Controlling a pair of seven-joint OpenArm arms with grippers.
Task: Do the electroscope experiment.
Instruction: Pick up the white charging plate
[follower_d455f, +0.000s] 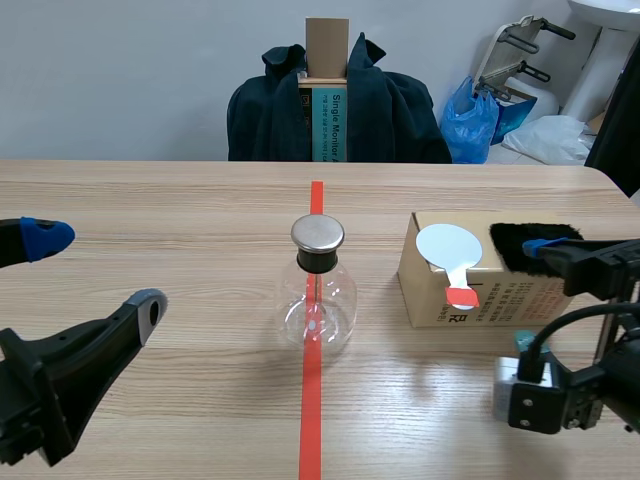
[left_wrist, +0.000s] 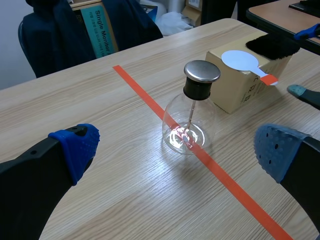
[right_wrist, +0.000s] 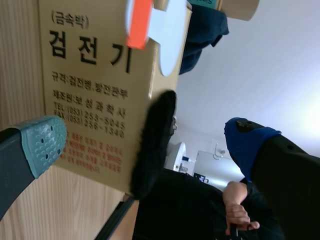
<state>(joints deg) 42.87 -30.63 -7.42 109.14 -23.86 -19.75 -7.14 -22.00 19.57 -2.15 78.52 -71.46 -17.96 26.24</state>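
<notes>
Centrally, the flask (follower_d455f: 317, 290) stands free; left fingers (left_wrist: 75, 145) spread wide; right fingers (right_wrist: 42, 140) released, flanking the fur (right_wrist: 155, 145).

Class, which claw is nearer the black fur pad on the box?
Right. The right claw, open, straddles the fur pad; the left claw sits far off, past the flask.

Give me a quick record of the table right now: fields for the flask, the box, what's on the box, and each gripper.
Electroscope flask: upright on the red tape line, metal cap on.
Cardboard box: beside the flask, on the right arm's side.
On the box: white disc paddle with orange handle; black fur.
Left gripper: open, short of the flask.
Right gripper: open, a finger either side of the fur.
</notes>
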